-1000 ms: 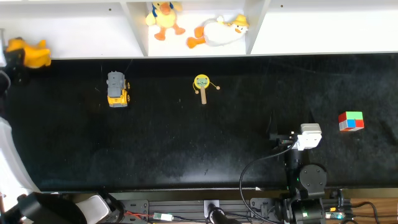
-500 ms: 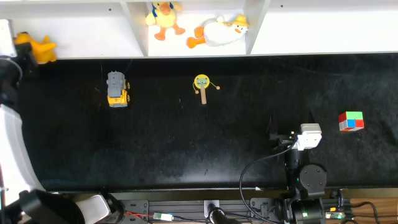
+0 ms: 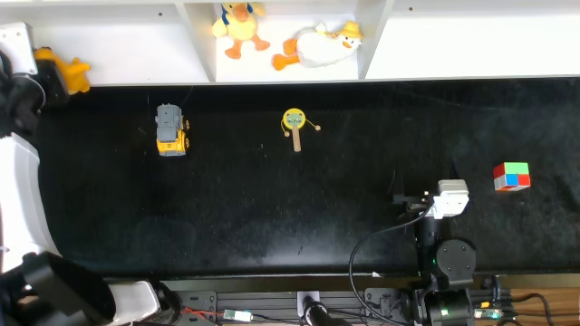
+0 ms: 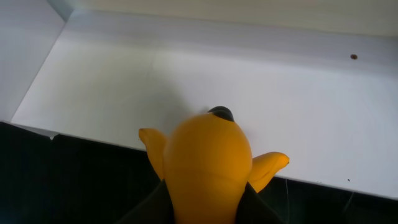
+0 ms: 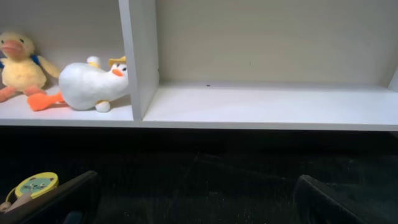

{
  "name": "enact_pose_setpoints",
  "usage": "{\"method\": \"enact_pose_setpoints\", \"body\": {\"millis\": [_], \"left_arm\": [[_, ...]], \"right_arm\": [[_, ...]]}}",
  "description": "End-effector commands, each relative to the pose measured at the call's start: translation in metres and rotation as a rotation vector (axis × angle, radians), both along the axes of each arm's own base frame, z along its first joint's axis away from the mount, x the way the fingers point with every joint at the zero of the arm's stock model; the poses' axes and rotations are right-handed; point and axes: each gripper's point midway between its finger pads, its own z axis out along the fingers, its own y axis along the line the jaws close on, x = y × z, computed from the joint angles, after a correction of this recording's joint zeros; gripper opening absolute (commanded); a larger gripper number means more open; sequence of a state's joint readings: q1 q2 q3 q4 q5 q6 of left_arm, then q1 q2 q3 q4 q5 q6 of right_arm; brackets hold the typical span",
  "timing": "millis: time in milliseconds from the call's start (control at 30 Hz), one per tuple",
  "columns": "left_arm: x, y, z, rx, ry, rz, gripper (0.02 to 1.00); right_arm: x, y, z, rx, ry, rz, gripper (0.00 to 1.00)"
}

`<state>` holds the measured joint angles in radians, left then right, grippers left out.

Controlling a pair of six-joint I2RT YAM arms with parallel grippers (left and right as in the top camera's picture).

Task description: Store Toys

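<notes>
We count three soft toys: a yellow duck (image 3: 239,23) and a white duck (image 3: 317,45) at the far middle, and an orange soft toy (image 3: 72,72) at the far left. We also count one toy truck (image 3: 170,129), one rattle (image 3: 294,120), one coloured cube (image 3: 511,176) and one white shelf (image 3: 471,41) with three compartments.

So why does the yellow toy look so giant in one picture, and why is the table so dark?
Left wrist view: the yellow toy sits right up against the camera, so it looks giant. Right wrist view: light falls on the white shelf, while the black table under it is dim, and the fingers are just dark shapes.
</notes>
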<state>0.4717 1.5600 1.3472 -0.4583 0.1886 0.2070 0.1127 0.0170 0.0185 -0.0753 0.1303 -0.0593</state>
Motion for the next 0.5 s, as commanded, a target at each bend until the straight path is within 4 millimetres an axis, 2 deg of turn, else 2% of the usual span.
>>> {"method": "enact_pose_setpoints", "body": {"millis": [33, 500], "left_arm": [[0.013, 0.007, 0.012, -0.015, -0.014, 0.03, 0.218], [0.039, 0.003, -0.003, -0.066, -0.02, -0.009, 0.211]], "right_arm": [[0.001, 0.001, -0.005, 0.003, 0.009, 0.006, 0.996], [0.001, 0.001, -0.005, 0.003, 0.009, 0.006, 0.996]]}}
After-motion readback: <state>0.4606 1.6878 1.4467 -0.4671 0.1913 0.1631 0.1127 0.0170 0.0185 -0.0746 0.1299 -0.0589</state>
